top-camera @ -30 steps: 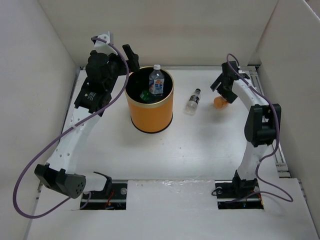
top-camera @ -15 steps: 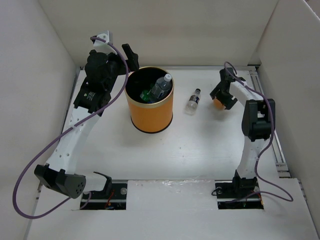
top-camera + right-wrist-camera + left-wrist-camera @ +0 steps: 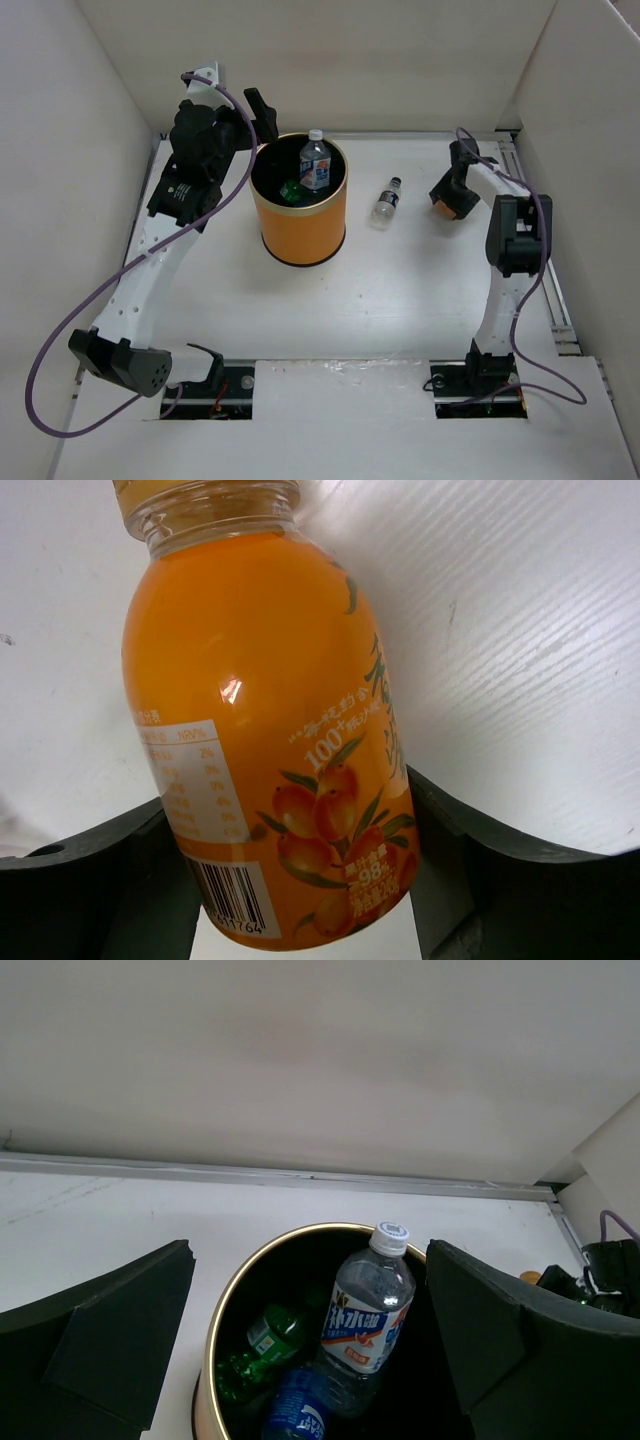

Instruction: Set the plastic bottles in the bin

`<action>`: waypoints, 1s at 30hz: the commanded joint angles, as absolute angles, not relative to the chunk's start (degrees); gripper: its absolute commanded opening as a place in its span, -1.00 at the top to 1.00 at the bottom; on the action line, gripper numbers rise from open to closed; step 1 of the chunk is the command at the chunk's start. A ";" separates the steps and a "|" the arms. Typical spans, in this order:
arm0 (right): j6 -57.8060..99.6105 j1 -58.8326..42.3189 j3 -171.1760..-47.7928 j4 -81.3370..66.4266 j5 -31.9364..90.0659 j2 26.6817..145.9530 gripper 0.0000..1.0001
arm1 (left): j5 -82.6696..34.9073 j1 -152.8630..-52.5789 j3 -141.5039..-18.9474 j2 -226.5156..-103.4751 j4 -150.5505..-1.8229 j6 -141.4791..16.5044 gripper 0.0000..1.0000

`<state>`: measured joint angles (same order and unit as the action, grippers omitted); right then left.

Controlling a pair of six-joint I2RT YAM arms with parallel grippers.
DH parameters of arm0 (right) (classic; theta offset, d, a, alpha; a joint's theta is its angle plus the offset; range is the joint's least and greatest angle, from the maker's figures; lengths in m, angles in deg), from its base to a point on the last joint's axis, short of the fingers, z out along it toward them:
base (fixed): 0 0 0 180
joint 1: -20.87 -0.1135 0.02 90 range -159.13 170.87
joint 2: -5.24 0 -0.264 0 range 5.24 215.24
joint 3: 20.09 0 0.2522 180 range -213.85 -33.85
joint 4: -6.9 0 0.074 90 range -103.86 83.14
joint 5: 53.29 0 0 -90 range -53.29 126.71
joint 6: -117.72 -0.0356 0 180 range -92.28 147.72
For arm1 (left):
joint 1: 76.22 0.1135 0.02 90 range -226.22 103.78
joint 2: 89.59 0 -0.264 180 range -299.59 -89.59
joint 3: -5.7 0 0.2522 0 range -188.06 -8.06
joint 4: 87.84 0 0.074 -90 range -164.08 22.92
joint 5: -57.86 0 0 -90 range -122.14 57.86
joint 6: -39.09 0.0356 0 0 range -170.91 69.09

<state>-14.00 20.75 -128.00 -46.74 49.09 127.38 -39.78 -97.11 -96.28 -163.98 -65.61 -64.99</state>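
Upper right of the top view, right jaws grasp the orange bottle (image 3: 270, 730); left jaws released. Next: lift it into the bin (image 3: 300, 225).

We are looking at a white desk (image 3: 400, 290) that is sitting inside white walls (image 3: 380, 60). A metal rail (image 3: 568, 330) is running along its right edge, and a grey strip (image 3: 250, 1174) is lining the foot of the back wall.
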 commanded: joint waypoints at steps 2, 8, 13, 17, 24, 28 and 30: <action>-9.12 22.45 -129.65 -43.17 46.56 128.99 0.25 | -39.70 -97.23 -98.58 -163.15 -67.14 -65.50 -1.00; -4.38 21.75 -129.65 -43.16 47.51 126.19 1.00 | -39.70 -97.23 -98.58 -163.68 -67.14 -65.50 -1.00; 2.12 19.12 -122.21 -37.29 49.27 116.35 1.00 | -33.83 -97.23 -98.58 -164.21 -67.48 -65.50 -1.00; 6.97 18.50 -116.56 -34.63 50.59 106.59 1.00 | -27.32 -97.23 -96.39 -163.42 -70.04 -64.71 -1.00; 19.09 17.44 -109.45 -26.12 28.14 91.56 1.00 | -11.68 -98.45 -95.07 -161.66 -74.17 -64.71 -1.00; 21.47 16.92 -105.31 -17.41 11.06 81.55 1.00 | -3.68 -98.46 -94.46 -162.97 -76.89 -67.34 -1.00; 23.31 14.38 -105.83 -16.70 5.89 79.16 1.00 | 0.79 -98.46 -93.50 -163.50 -79.51 -69.09 -1.00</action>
